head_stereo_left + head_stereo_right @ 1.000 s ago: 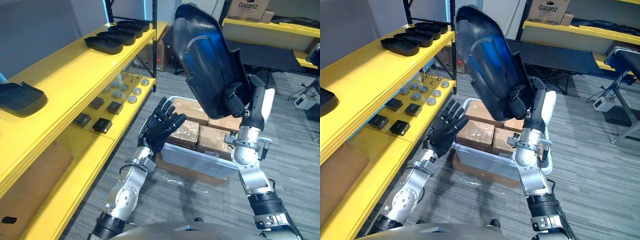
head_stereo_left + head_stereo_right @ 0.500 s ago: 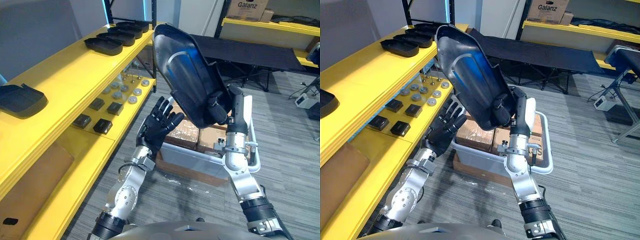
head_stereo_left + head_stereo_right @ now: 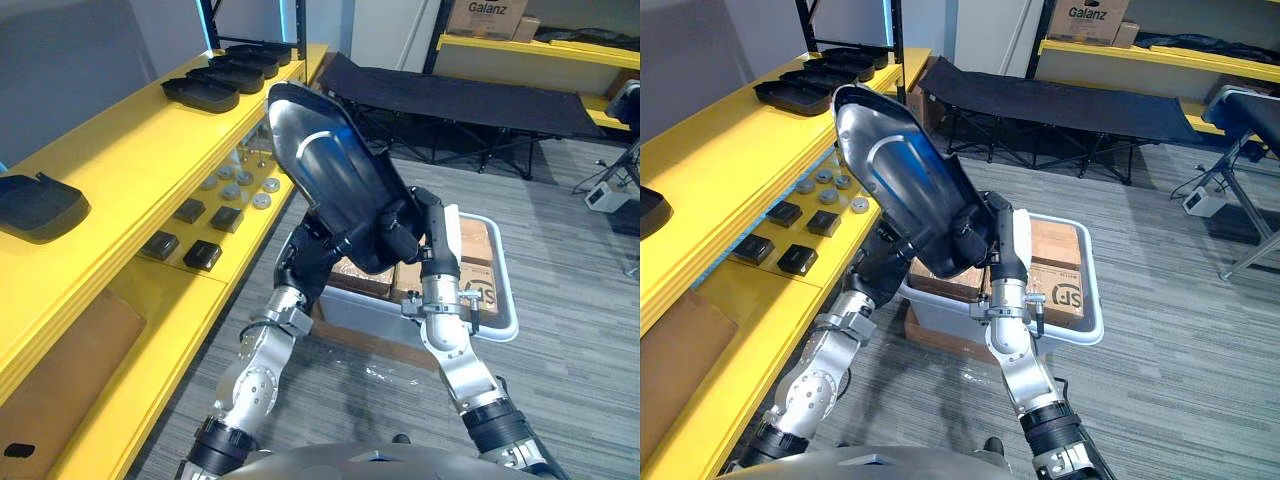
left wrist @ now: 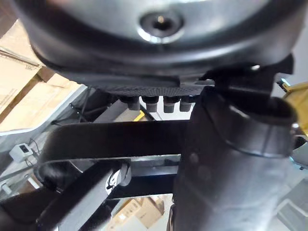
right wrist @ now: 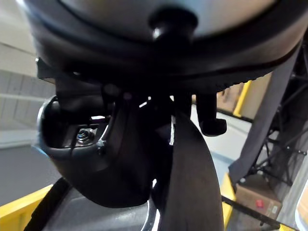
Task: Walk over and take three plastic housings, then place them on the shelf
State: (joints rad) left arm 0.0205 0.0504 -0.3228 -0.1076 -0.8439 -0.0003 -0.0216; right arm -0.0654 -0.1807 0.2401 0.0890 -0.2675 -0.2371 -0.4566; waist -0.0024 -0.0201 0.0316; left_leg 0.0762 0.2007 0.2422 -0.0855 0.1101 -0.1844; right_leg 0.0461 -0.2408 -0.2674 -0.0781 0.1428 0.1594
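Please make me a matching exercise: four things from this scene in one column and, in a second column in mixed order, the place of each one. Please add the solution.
Things
1. large black housing
2. round metal discs
3. cardboard boxes
4. row of black housings

Places
A. inside the white crate on the floor
B. far end of the top yellow shelf
C. on the lower yellow shelf
D. held up in the air by the right hand

Pairs: 1-D, 2-C, 3-A, 4-B
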